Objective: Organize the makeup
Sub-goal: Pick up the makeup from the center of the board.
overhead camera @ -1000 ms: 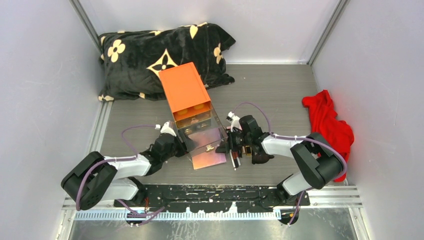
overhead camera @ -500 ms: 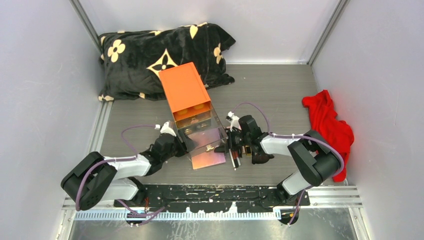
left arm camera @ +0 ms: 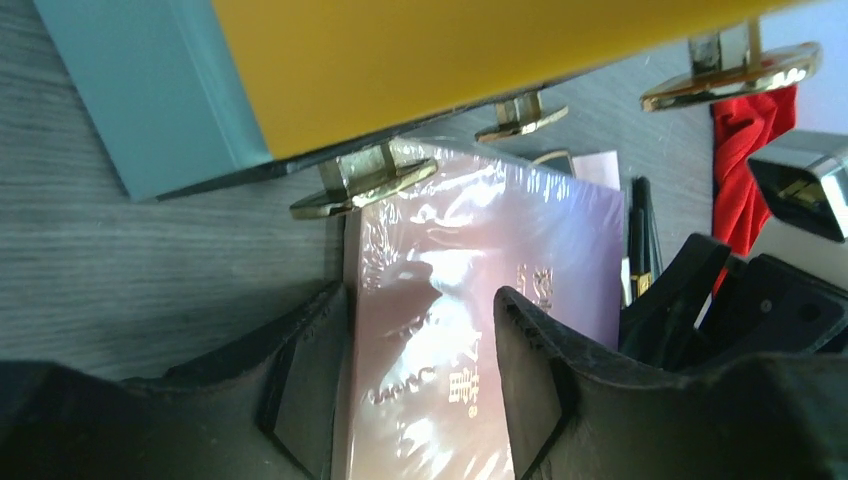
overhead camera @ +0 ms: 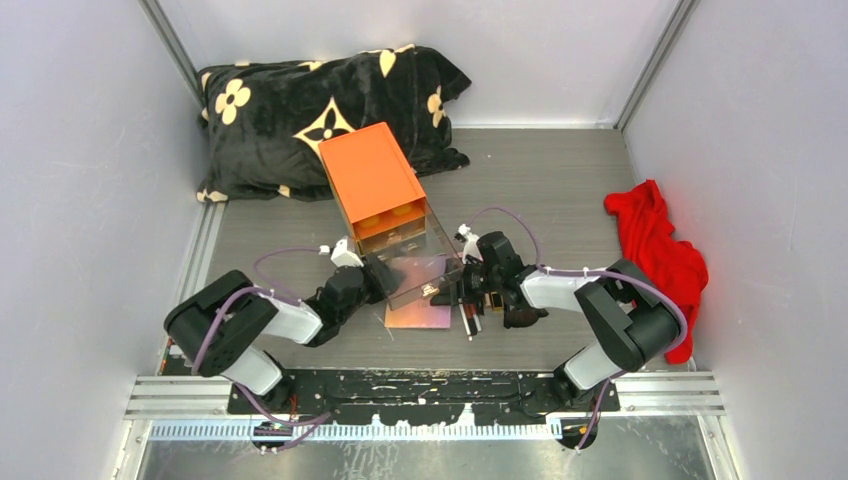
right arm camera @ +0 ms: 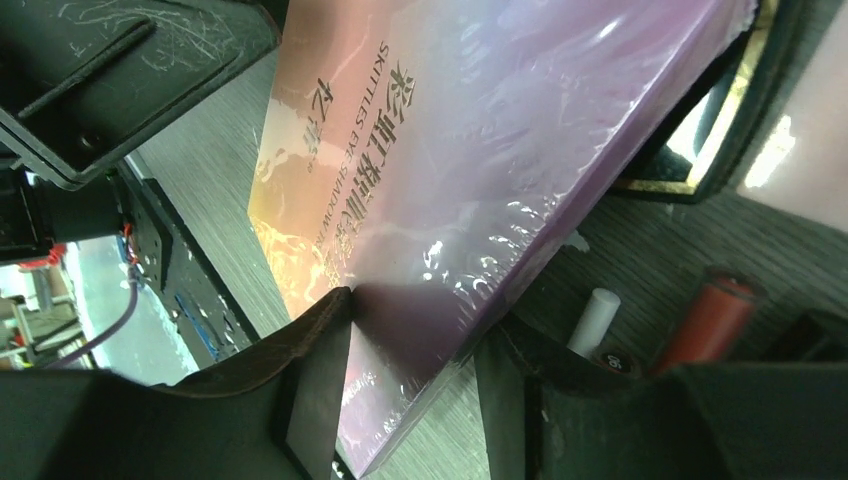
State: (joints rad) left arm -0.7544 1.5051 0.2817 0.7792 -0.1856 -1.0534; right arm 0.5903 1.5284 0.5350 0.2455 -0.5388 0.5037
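Observation:
The flat pink palette (overhead camera: 418, 316) lies in front of the orange-topped box (overhead camera: 370, 180), partly under its pulled-out clear drawer (overhead camera: 425, 268). My right gripper (overhead camera: 452, 294) is shut on the palette's right edge; in the right wrist view its jaws (right arm camera: 415, 325) pinch the tilted palette (right arm camera: 480, 130). My left gripper (overhead camera: 376, 280) is open, its fingers spread over the palette's left part (left arm camera: 480, 230). Thin red, black and gold tubes (overhead camera: 478, 308) lie under the right gripper; a red tube (right arm camera: 705, 320) and a white stick (right arm camera: 592, 322) show. Slim black items (left arm camera: 640, 240) lie beside the palette.
The box's gold knobs (left arm camera: 365, 180) hang just above the palette. A black flowered pillow (overhead camera: 300, 110) lies at the back left. A red cloth (overhead camera: 655, 250) lies at the right wall. The black base rail (overhead camera: 420, 385) runs along the near edge.
My left arm has shifted a little right and forward, its gripper staying at the drawer's left side. The clear drawer has shifted back and right. The right gripper has barely moved.

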